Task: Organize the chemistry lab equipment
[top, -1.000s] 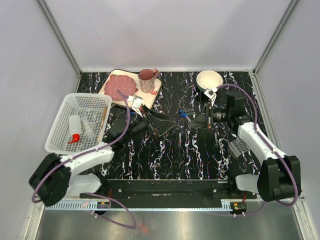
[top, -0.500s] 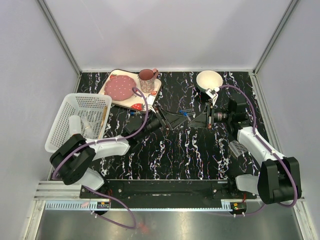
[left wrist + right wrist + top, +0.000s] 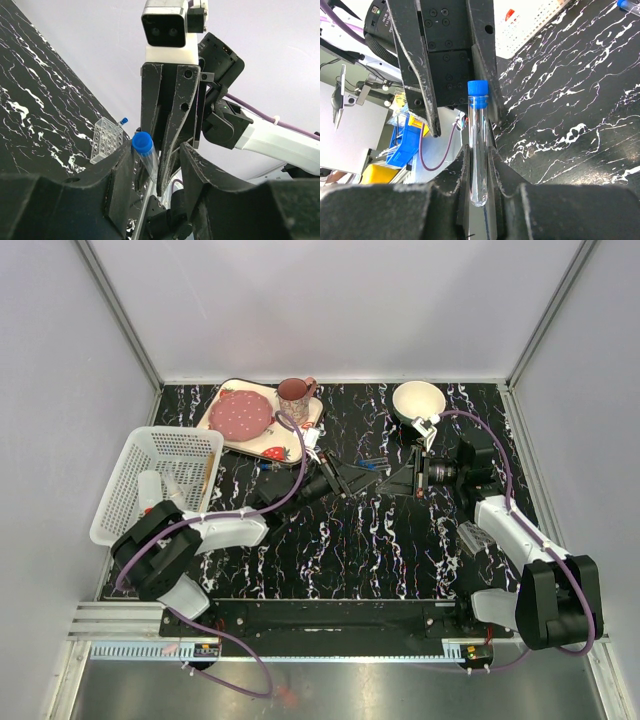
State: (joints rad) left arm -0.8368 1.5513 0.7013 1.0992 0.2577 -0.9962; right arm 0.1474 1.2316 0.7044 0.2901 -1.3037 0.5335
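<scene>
Now pinching a blue-capped test tube in the right gripper, jaws pressed together on the glass body, blue cap sticking out past the fingertips. Holding it raised off the counter, over the middle, slightly toward the back. Meeting the left gripper nose to nose, showing left jaws partly open, straddling the capped end of the tube without visibly clamping it. Sitting closer to one left finger, contact hard to tell. Reaching inward with both arms in the top view, grippers almost touching.

Lying flat on the counter beside the right arm: clear perforated tube rack, with a second blue-capped tube just beyond it in the left wrist view. Resting at the left edge: white basket, containing a white squeeze bottle partly hidden by the left arm, plus a thin wooden stick along its right wall. Standing at the back: strawberry-print tray carrying a pink plate and a cup; white bowl well apart to the right, behind the right gripper.
</scene>
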